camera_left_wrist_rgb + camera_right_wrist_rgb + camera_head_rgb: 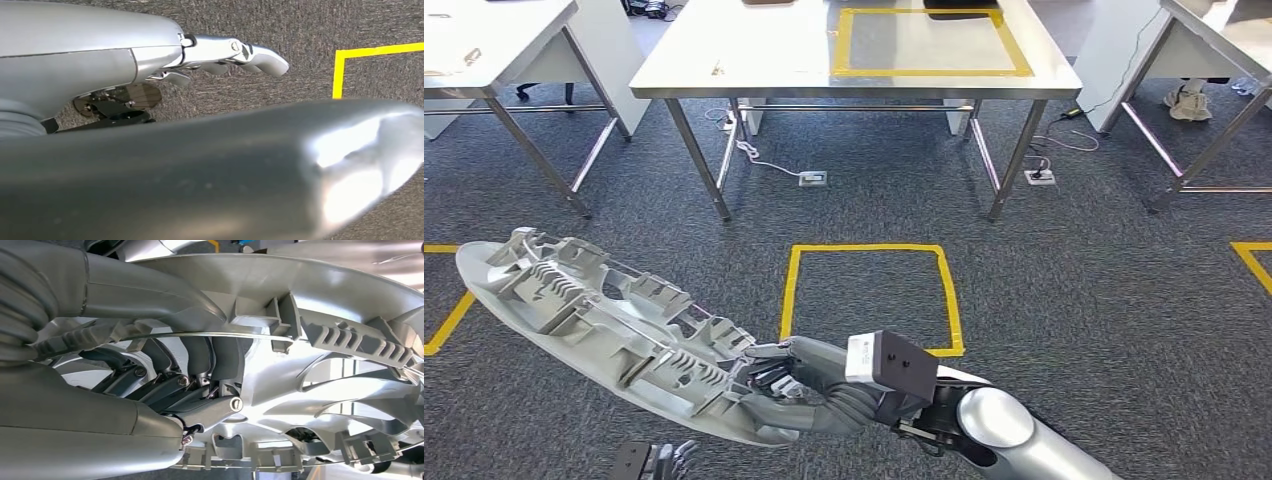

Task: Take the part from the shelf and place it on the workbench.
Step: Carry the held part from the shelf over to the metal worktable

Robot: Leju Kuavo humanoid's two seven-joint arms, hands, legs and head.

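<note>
Spanning the lower left of the head view above the grey carpet (1074,300), the part (604,320), a long silver-grey moulded piece with ribs and clips on its upturned inner face, is carried tilted, its far end higher. Its near end is gripped by the right hand (774,385), whose dark fingers (200,357) are curled through an opening in the ribbed side. The left hand (235,55) is seen beside the part's smooth outer surface, fingers held together and empty. Beyond, a yellow tape square (869,300) is marked on the floor, and farther off stands the workbench (754,60), with a yellow-taped rectangle (929,42) on its steel top.
</note>
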